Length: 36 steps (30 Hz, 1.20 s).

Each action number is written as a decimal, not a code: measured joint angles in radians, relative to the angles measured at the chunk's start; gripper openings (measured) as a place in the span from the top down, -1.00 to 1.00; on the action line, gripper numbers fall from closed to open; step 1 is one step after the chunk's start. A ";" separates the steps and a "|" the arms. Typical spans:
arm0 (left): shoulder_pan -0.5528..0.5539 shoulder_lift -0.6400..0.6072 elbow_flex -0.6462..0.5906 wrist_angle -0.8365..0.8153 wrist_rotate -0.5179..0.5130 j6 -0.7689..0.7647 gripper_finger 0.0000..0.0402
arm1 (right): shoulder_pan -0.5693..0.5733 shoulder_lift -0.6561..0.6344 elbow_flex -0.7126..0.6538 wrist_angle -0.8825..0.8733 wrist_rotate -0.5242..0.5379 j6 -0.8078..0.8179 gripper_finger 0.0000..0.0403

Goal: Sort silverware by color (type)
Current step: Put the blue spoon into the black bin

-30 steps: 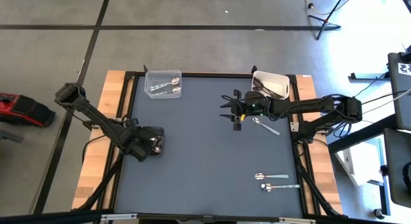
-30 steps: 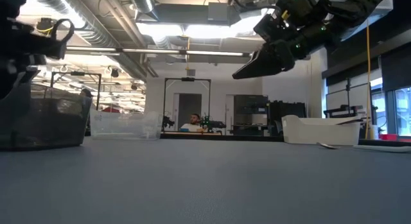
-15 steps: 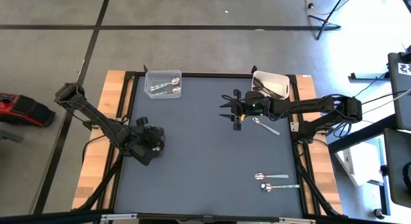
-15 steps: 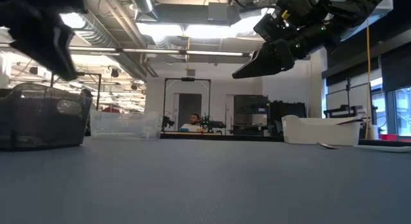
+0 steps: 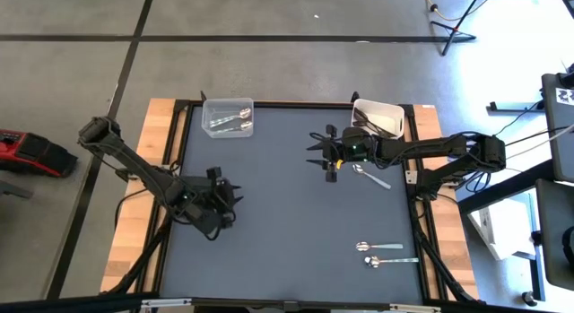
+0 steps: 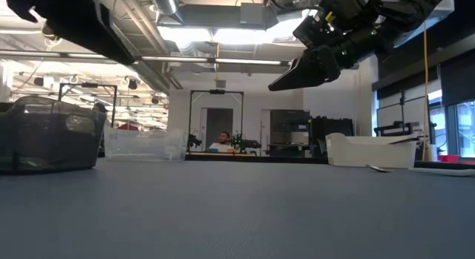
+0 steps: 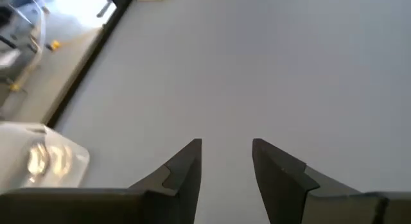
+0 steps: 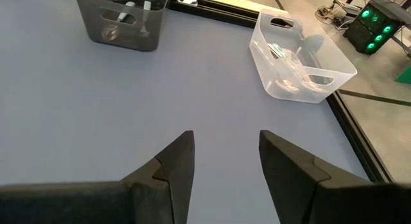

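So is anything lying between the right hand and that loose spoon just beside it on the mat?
Nothing visible does. The right hand hangs open above bare mat, and the spoon lies close by with only mat between them.

Left gripper [image 5: 235, 198] hangs over the table's [image 5: 287, 250] left side; right gripper [image 5: 316, 153] near the white bin [image 5: 378, 118] at the far-right corner.

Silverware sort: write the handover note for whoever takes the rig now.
Left hand: open, empty, above the bare mat at the table's left.
Right hand: open, empty, raised at mid-table.
Done: spoons lie in the clear bin, utensils in the white bin and the dark bin.
Left: one spoon by the right hand, two spoons near the right front edge.
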State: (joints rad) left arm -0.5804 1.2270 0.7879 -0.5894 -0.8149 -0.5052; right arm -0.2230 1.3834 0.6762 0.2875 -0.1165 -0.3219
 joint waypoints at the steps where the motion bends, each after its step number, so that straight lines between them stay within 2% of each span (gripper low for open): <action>1: 0.000 0.011 0.000 0.012 -0.015 0.016 0.34 | 0.000 0.000 0.000 0.000 0.000 0.000 0.18; 8: 0.000 0.121 -0.001 0.049 -0.042 0.042 0.34 | 0.000 -0.020 0.000 -0.032 0.083 0.002 0.18; 12: 0.000 0.197 -0.001 0.109 -0.042 0.049 0.34 | 0.000 -0.091 0.000 -0.140 0.152 0.027 0.18; 18: 0.006 0.271 -0.001 0.178 -0.045 0.074 0.34 | 0.000 -0.234 0.000 -0.399 0.196 0.149 0.18; 23: 0.031 0.282 -0.001 0.208 -0.038 0.071 0.34 | 0.000 -0.312 0.000 -0.683 0.196 0.373 0.18; 26: 0.040 0.282 -0.002 0.255 -0.025 0.063 0.34 | 0.000 -0.314 -0.001 -0.866 0.204 0.523 0.18; 30: 0.036 0.282 -0.001 0.320 0.026 0.071 0.34 | 0.000 -0.276 -0.001 -1.036 0.236 0.642 0.18; 36: 0.027 0.282 -0.002 0.353 0.048 0.070 0.34 | 0.000 -0.192 -0.001 -1.183 0.257 0.739 0.18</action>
State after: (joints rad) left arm -0.5529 1.5085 0.7864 -0.2368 -0.7673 -0.4351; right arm -0.2230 1.1916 0.6750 -0.8958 0.1406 0.4169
